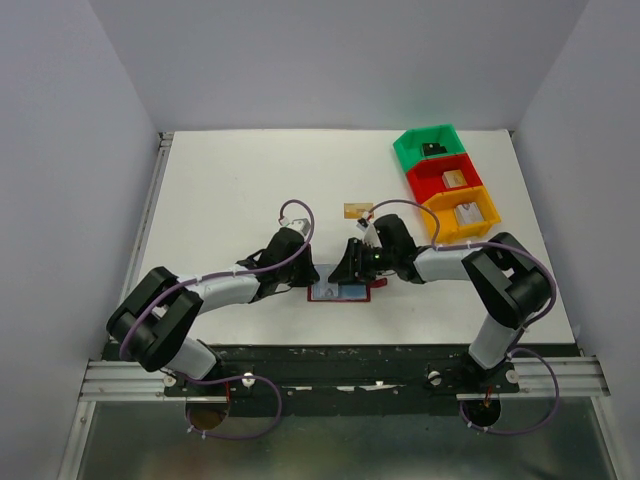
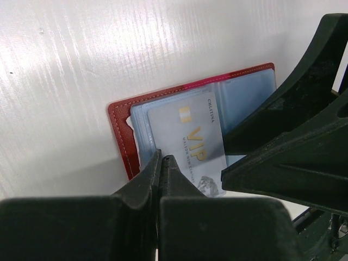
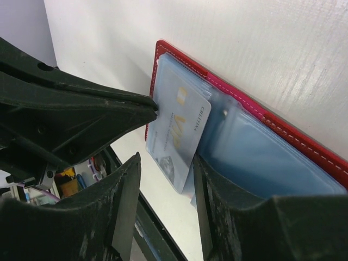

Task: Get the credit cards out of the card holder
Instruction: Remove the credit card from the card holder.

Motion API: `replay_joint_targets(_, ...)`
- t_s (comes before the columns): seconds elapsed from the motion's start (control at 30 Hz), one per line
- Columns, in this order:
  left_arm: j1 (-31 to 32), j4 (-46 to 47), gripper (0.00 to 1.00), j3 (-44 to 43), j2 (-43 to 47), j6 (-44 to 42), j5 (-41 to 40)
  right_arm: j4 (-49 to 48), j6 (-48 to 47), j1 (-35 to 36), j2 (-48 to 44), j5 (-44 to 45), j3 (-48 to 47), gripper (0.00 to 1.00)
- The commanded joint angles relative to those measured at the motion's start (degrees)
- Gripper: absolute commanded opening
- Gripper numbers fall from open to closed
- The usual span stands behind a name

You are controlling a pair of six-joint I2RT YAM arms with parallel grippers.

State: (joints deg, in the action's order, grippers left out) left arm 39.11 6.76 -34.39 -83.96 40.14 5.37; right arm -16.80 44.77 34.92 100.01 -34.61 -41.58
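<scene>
Showing a white counter [image 1: 230,200] from above, with two robot arms reaching in from its near edge and meeting at the middle. The left arm [image 1: 220,290] and right arm [image 1: 450,265] are both folded low, wrists angled down and turned toward each other, tips nearly touching. Three coloured bins [image 1: 445,185] sit close together at the far right.

Between the arm tips lies the card holder [image 1: 340,291], a dark red bifold opened flat near the counter's front edge, with its light blue plastic sleeves [image 3: 261,157] facing up. It looks light and floppy, likely to slide or lift unless pinned down. A gold-tan card [image 1: 357,210] lies alone on the counter just beyond it.

A silver-grey card [image 2: 187,141] with gold VIP lettering sticks partway out of a sleeve. It is probably thin, stiff and slick, so the best hold is on the exposed end, pinched across its flat faces and pulled along the sleeve.

The left fingers [image 2: 147,185] are pressed together, with their tips at the card's side edge. Whether they nip the card or only touch it cannot be told. The right fingers [image 3: 122,206] stand apart, with the card's free end in the gap between them and not clamped.
</scene>
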Motion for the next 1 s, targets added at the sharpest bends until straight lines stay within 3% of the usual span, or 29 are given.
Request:
replay_joint_targets(0.0, 0.2, -0.8, 0.00, -0.6, -1.0, 0.1, -0.7, -5.3, 1.7, 0.1, 0.5, -2.8, 1.3, 0.50)
replay_joint_targets(0.6, 0.2, -3.0, 0.00, 0.6, 6.0, -0.2, -4.6, -8.4, 3.4, -1.3, 3.3, -4.8, 1.5, 0.52)
replay_joint_targets(0.97, 0.2, -6.4, 0.00, -0.6, 2.7, 0.7, -6.7, -9.9, 3.9, -1.3, 3.6, -5.6, 1.4, 0.52)
